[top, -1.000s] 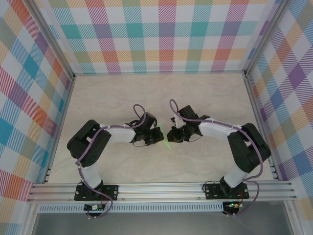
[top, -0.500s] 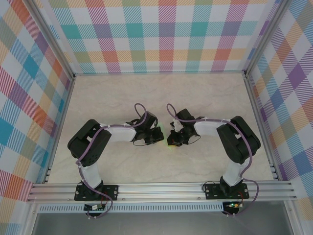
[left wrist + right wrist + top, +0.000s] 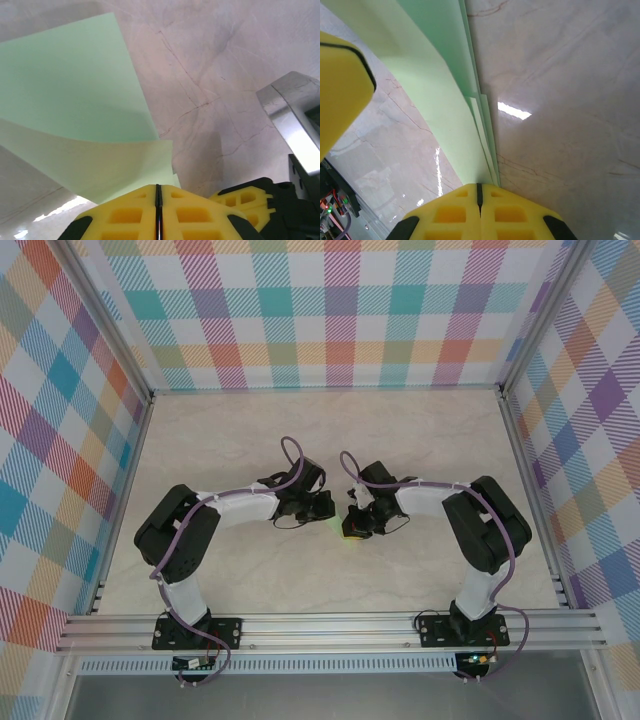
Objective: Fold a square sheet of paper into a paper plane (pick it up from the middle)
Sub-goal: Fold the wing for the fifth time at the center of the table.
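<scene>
The pale green paper [image 3: 75, 100] is partly folded into layers and hangs low over the table between my two grippers. In the top view just a small green tip of the paper [image 3: 346, 534] shows under them. My left gripper [image 3: 158, 186] is shut, and a curved flap of the sheet runs into its yellow tips. My right gripper [image 3: 480, 185] is shut on the stacked folded edges of the paper [image 3: 440, 100]. In the top view the left gripper [image 3: 327, 512] and right gripper [image 3: 352, 525] nearly touch at mid-table.
The marble-look table [image 3: 420, 440] is fenced by checked walls and an aluminium rail [image 3: 330, 625] at the near edge. The right gripper's yellow finger [image 3: 245, 192] sits close beside the left one; the left gripper's finger [image 3: 340, 85] looms at the right wrist view's left.
The right arm has lowered its gripper and its elbow has folded closer. The left gripper has risen slightly. Less of the green paper shows between them than a second ago.
</scene>
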Controlling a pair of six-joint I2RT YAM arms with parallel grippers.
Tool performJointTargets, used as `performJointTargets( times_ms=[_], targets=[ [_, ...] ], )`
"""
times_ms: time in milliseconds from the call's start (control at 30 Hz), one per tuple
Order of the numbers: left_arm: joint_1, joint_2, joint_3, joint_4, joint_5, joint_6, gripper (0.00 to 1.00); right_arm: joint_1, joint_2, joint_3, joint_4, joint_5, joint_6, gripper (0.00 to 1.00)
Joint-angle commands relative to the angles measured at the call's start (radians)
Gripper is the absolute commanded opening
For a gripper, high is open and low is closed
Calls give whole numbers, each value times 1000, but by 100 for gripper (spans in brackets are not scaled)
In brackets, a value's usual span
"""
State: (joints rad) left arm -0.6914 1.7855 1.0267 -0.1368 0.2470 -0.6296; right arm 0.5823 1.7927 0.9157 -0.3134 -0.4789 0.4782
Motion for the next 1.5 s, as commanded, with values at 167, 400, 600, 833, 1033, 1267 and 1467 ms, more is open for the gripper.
performJointTargets(
  times_ms=[167, 400, 600, 833, 1033, 1267, 1467],
  targets=[
    [18, 24, 17, -29, -48, 44, 9, -4, 59, -18, -65, 85, -21, 4],
    [23, 80, 35, -40, -32, 53, 9, -3, 49, -20, -57, 64, -22, 4],
    [24, 112, 53, -66, -40, 53, 9, -4, 18, -16, -45, 32, -26, 4],
    [23, 117, 52, -100, -45, 57, 9, -4, -68, 37, -30, -18, -23, 8],
    [23, 118, 46, -94, -37, 57, 9, 12, -31, 92, -13, -50, -16, 9],
    [24, 117, 45, -89, -26, 59, 9, 16, 47, 99, 3, -53, -12, 9],
    [24, 115, 50, -86, -19, 68, 9, 14, 78, 61, -11, -21, -20, 8]
  ],
)
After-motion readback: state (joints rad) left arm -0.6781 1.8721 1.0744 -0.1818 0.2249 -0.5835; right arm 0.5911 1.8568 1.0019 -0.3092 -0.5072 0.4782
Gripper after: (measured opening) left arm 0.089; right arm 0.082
